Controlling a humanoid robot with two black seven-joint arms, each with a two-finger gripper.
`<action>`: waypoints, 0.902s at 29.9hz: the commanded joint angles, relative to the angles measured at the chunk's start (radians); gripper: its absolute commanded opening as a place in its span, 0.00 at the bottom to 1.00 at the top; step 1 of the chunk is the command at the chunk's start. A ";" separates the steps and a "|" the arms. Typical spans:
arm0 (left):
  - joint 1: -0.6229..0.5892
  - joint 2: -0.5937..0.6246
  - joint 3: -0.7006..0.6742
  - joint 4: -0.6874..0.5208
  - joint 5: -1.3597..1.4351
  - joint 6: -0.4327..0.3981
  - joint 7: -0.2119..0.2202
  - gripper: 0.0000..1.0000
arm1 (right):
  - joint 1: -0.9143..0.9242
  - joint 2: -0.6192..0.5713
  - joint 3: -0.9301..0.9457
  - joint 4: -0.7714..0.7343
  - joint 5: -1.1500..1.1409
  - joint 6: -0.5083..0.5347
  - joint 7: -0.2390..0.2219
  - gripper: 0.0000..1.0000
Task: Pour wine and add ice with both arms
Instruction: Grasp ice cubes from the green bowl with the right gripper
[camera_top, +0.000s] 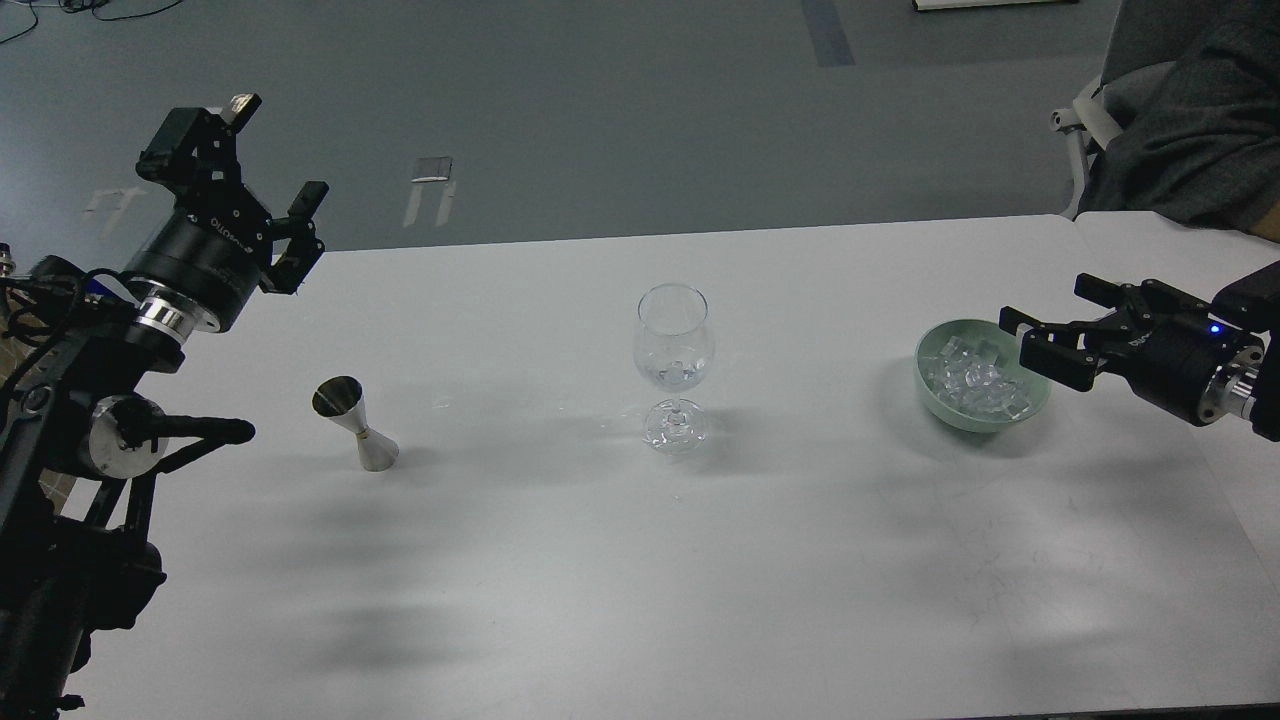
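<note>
A clear wine glass (674, 345) stands at the table's middle with an ice cube (680, 373) and a little clear liquid in its bowl. A steel jigger (355, 422) stands tilted at the left. A pale green bowl (978, 412) at the right holds several clear ice cubes (975, 382). My left gripper (250, 170) is open and empty, raised above the table's back left edge, up and left of the jigger. My right gripper (1050, 325) is open and empty, pointing left, its fingers over the bowl's right rim.
The white table (640, 560) has a rounded back left corner and its right edge near my right arm. A person in dark grey clothing (1190, 130) sits on a chair at the back right. Grey floor lies beyond.
</note>
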 joint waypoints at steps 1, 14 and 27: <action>0.005 -0.010 0.000 -0.005 0.005 0.000 0.001 0.98 | -0.008 0.034 0.000 -0.038 -0.046 0.001 -0.002 0.95; 0.013 -0.018 0.000 -0.011 0.006 -0.002 0.001 0.98 | -0.008 0.112 -0.033 -0.114 -0.058 0.009 -0.008 0.56; 0.013 -0.016 0.000 -0.011 0.006 -0.005 0.001 0.98 | 0.002 0.147 -0.033 -0.143 -0.058 0.009 -0.011 0.57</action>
